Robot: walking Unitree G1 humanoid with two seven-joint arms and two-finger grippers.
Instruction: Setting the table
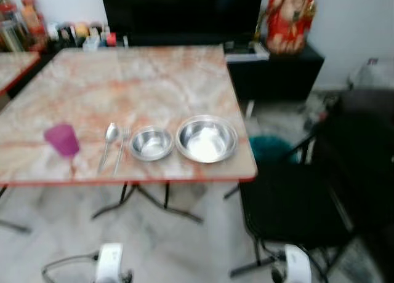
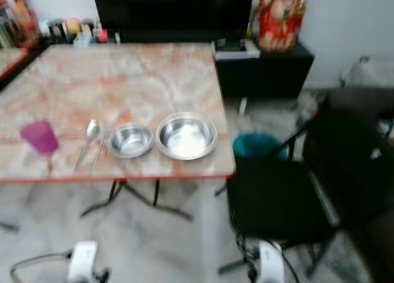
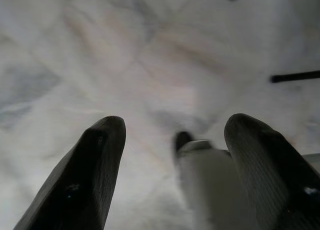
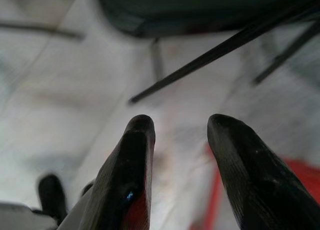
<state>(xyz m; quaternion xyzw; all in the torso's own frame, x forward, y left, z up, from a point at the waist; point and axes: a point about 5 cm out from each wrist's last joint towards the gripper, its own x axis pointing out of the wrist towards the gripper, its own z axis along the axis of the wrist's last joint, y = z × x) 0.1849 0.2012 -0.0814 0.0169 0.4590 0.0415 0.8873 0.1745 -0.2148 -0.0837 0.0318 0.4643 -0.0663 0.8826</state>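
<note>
Marble-patterned and edged in red, the table (image 1: 141, 80) stands on a pale tiled floor (image 1: 154, 240) with a black chair (image 1: 295, 203) drawn up at its near right corner and a dark cabinet behind. Along the near edge the setting lies in a row: a pink cup (image 1: 61, 139) at the left, then a spoon (image 1: 109, 141) with what looks like a fork (image 1: 120, 149) just beside it, though the blur leaves that second piece uncertain, then a small steel bowl (image 1: 150, 143) and a larger steel bowl (image 1: 206, 138), the two bowls near to touching.

Both arms hang low, away from the table. The left gripper (image 3: 172, 140) has its fingers spread with nothing between them, aimed at the floor. The right gripper (image 4: 177, 140) is likewise parted and empty, pointing at the floor near the chair's legs.

As to handling, the steel bowls should be light, stiff and rather slippery; a pinch over the rim, one finger inside and one outside, would likely serve best. The cup looks like thin plastic, light and easily tipped, so a grip around its middle seems safest. The cutlery lies flat and thin on hard stone, the hardest piece to lift; the middle of the handle is the likeliest place to take it
</note>
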